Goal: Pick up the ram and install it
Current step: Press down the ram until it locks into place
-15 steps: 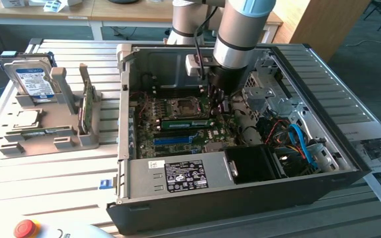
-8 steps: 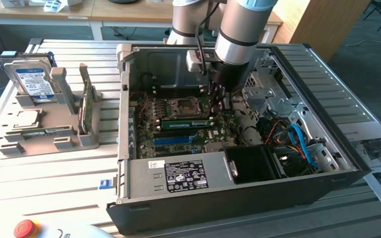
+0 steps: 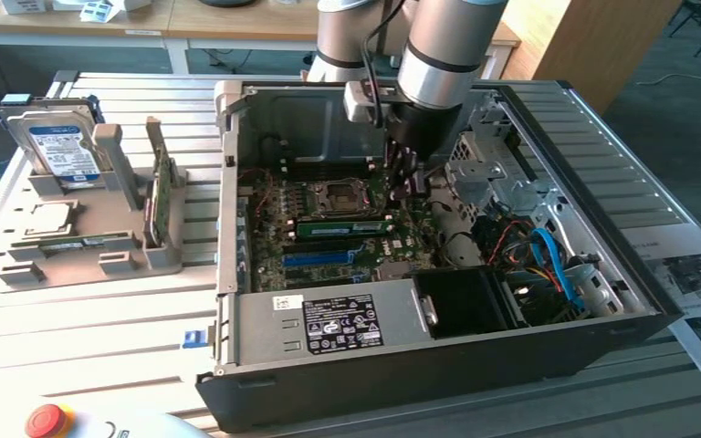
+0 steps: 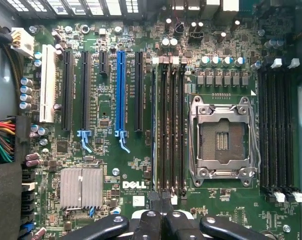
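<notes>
The ram [image 3: 342,225], a long narrow green stick, stands on edge in a memory slot of the motherboard [image 3: 280,239], just beside the CPU socket [image 3: 332,194]. My gripper [image 3: 405,185] hangs inside the open computer case, over the end of the ram toward the exterior view's right. In the wrist view the black fingertips are pressed together, so the gripper [image 4: 162,198] is shut with nothing between them, right at one end of the row of memory slots [image 4: 169,125]. Whether the tips touch the ram I cannot tell.
The case wall [image 3: 448,360] surrounds the work area, with a power supply [image 3: 326,324], black fan shroud [image 3: 473,301] and blue cables [image 3: 551,255] inside. At the exterior view's left a grey holder [image 3: 120,260] carries a hard drive [image 3: 61,146], a green card on edge [image 3: 162,196] and a chip [image 3: 40,217]. A red button [image 3: 47,420] sits at the front.
</notes>
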Motion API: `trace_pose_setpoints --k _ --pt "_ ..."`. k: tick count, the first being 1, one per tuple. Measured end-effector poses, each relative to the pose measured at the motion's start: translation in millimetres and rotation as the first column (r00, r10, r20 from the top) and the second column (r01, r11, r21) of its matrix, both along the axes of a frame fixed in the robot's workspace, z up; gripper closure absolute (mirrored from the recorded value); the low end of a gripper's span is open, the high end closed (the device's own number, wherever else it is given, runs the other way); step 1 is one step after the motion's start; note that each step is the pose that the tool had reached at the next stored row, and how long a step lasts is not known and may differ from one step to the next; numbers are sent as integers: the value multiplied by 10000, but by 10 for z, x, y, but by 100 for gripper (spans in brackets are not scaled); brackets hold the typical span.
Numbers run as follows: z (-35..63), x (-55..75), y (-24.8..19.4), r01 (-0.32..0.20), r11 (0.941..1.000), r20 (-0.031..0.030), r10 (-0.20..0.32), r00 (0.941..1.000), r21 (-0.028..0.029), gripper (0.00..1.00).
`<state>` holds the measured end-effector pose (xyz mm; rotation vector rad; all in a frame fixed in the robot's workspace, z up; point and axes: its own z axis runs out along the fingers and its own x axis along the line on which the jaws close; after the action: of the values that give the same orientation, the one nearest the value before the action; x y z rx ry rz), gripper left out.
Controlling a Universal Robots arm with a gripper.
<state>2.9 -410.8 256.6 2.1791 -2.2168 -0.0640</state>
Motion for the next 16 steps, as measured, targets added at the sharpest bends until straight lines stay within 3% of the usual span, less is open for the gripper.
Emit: trace_pose_setpoints --k 9,16 --pt "1 -11 0 -2 10000 -1 2 10000 -2 89" --pt "0 -117 12 0 10000 -1 0 10000 -2 89"
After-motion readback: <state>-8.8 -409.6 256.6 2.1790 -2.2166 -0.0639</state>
